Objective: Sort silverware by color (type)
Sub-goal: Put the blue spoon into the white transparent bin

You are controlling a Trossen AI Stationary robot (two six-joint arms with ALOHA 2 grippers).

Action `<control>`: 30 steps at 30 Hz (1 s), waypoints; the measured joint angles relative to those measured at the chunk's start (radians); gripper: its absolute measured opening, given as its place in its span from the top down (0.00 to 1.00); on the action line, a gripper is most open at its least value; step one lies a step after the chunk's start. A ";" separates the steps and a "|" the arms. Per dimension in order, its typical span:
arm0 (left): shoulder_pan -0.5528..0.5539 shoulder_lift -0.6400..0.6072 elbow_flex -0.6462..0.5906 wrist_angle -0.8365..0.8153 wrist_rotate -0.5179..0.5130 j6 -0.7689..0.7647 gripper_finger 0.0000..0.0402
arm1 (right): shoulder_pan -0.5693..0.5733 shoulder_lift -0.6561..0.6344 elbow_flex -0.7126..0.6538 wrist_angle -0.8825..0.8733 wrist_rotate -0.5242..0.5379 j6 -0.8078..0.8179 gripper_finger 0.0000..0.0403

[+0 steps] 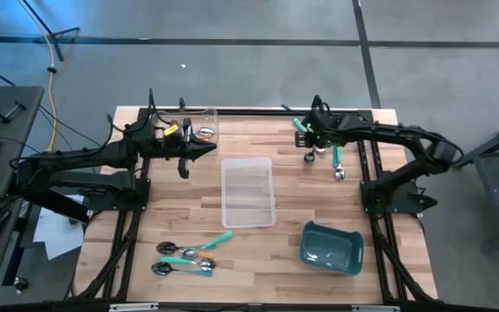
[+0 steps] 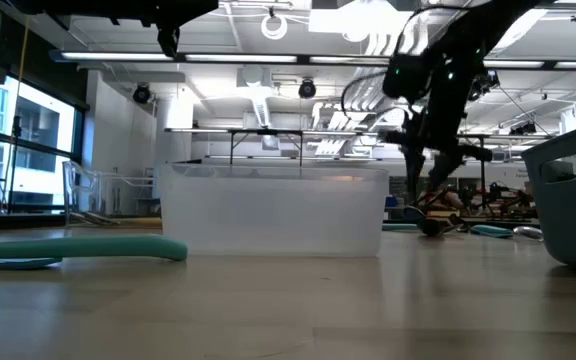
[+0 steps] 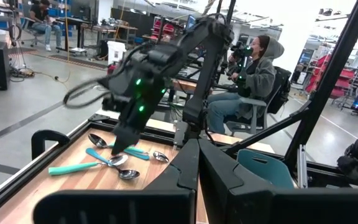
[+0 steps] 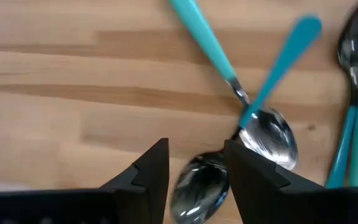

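Observation:
Several spoons with teal handles (image 4: 207,43) lie crossed on the wood at the table's far right (image 1: 339,165). My right gripper (image 4: 197,149) hovers open above them, pointing down, its fingers on either side of one shiny spoon bowl (image 4: 201,183). In the low view the right gripper (image 2: 418,170) ends above the tabletop. More teal-handled spoons (image 1: 184,253) lie at the near left. My left gripper (image 1: 206,149) is shut and empty, raised above the table beside the far-left clear tray (image 1: 204,126). The left wrist view shows its fingers (image 3: 197,168) together.
A clear plastic tray (image 1: 248,192) stands at the table's middle, and a teal bin (image 1: 330,247) sits near the right front. The far-left tray holds something orange. A person sits beyond the table's right side (image 3: 253,74). Bare wood lies between the trays and the spoons.

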 joint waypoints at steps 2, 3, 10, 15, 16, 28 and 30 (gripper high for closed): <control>0.000 0.000 0.000 0.000 0.000 0.000 1.00 | -0.006 0.043 0.000 -0.008 -0.002 0.047 0.65; 0.000 0.000 0.000 0.000 0.000 0.000 1.00 | -0.007 0.061 0.000 -0.017 -0.002 0.059 0.65; 0.000 0.000 0.000 0.000 0.000 0.000 1.00 | -0.007 0.154 0.000 -0.006 0.007 0.134 0.65; 0.000 0.000 0.000 0.000 0.000 0.000 1.00 | -0.008 0.222 0.000 -0.009 0.009 0.165 0.65; 0.000 0.000 0.000 0.000 0.000 0.000 1.00 | -0.008 0.232 0.000 -0.008 0.011 0.181 0.65; 0.000 0.000 0.000 0.000 0.000 0.002 1.00 | -0.007 0.250 0.002 0.008 0.021 0.223 0.74; 0.000 0.000 0.000 0.000 0.000 0.009 1.00 | -0.007 0.250 0.002 0.011 0.021 0.223 0.80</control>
